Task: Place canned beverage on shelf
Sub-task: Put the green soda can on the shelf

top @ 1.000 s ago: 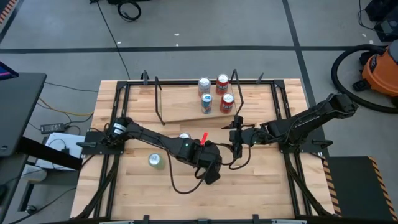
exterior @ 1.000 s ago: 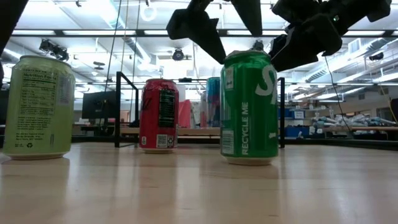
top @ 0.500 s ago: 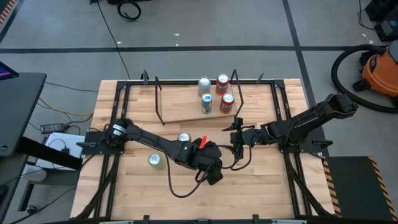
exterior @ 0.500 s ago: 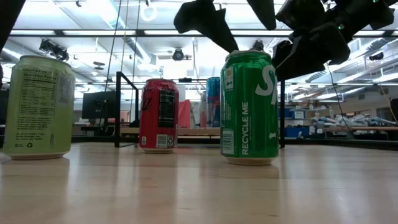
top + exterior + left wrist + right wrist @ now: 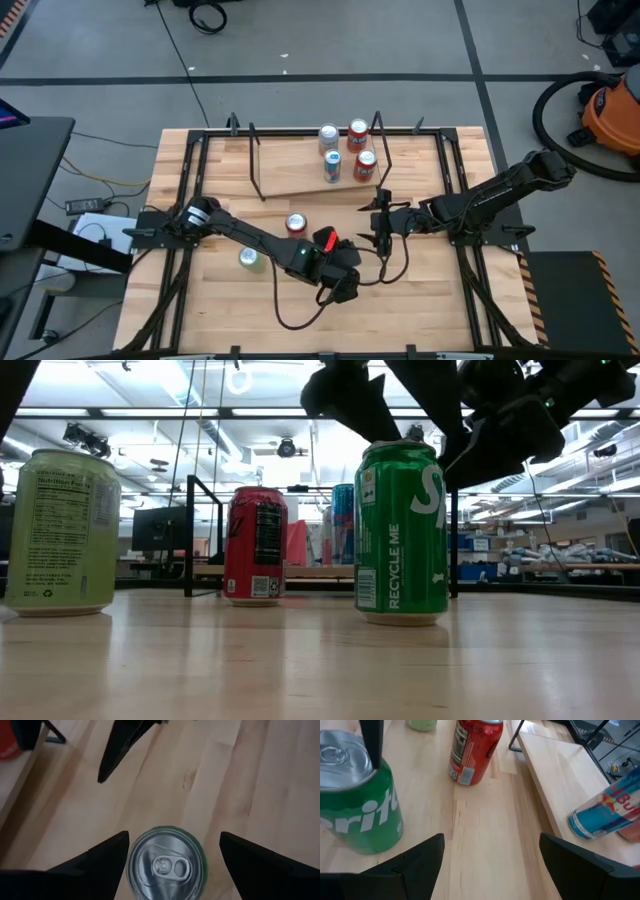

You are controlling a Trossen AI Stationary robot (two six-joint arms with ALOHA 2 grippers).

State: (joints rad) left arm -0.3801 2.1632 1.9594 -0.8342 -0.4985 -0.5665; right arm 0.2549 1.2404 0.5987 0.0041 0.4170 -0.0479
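Observation:
A green soda can [image 5: 401,532] stands upright on the plank table; in the high view my left arm hides it. My left gripper [image 5: 173,836] hangs open just above it, pointing down, one finger on either side of the can's top [image 5: 162,866], touching nothing. My right gripper [image 5: 380,228] is open and empty, a little to the table's right of the green can. The shelf [image 5: 290,165], a pale board with black rod uprights, stands at the far middle with several cans on it.
A red can [image 5: 295,223] and a pale green can [image 5: 249,258] stand on the table left of the green can. The cans on the shelf sit at its right end [image 5: 345,150]; its left part is bare. A cable [image 5: 290,305] trails toward the near edge.
My left gripper has moved toward the table's near edge and come over the green can's top, staying open. The arm has uncovered the red can in the high view. The cans have not moved.

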